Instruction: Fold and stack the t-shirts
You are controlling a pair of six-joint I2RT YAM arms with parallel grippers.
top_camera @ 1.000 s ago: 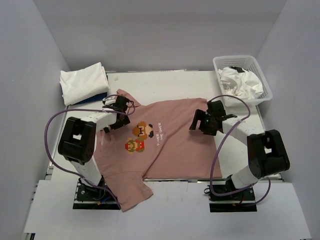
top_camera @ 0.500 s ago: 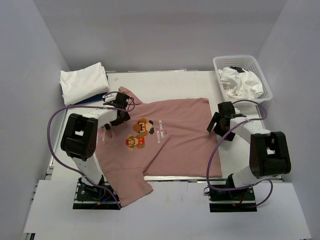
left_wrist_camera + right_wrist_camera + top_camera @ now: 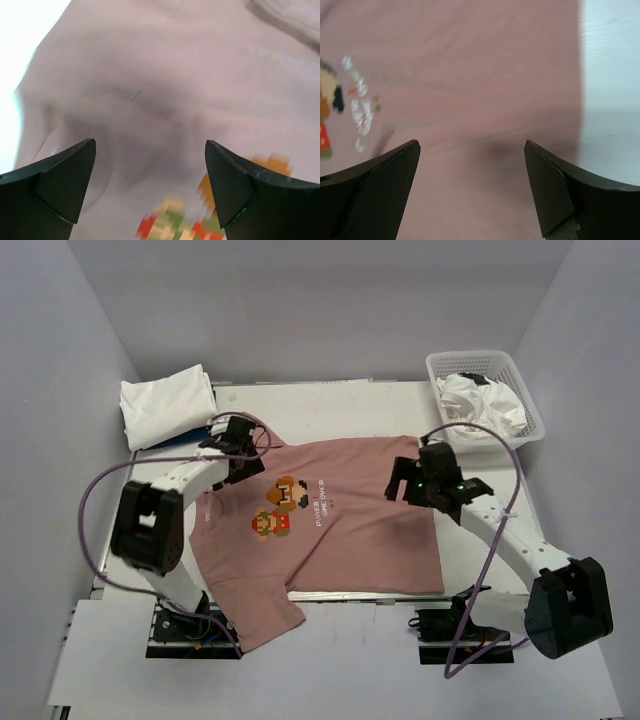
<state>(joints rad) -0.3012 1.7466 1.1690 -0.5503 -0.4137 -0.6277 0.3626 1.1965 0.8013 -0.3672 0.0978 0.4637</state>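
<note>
A dusty-pink t-shirt [image 3: 340,530] with a pixel-art print [image 3: 280,508] lies spread flat on the table, one sleeve hanging over the near edge. My left gripper [image 3: 243,452] is open and empty above the shirt's far-left shoulder; the left wrist view shows pink cloth [image 3: 160,90] and the blurred print below the jaws. My right gripper [image 3: 403,480] is open and empty over the shirt's right part; the right wrist view shows flat pink cloth [image 3: 470,100] and the shirt's edge against the table. A folded white tee [image 3: 167,405] lies on a blue one at far left.
A white mesh basket [image 3: 525,400] at the far right holds crumpled white shirts [image 3: 480,405]. Grey walls close in the table on three sides. Purple cables loop from both arms. Bare table [image 3: 330,405] shows behind the pink shirt.
My right arm has reached out and swung its gripper left, from beside the shirt's right edge back over the cloth. My left gripper has shifted slightly toward the far side. The shirt lies flatter.
</note>
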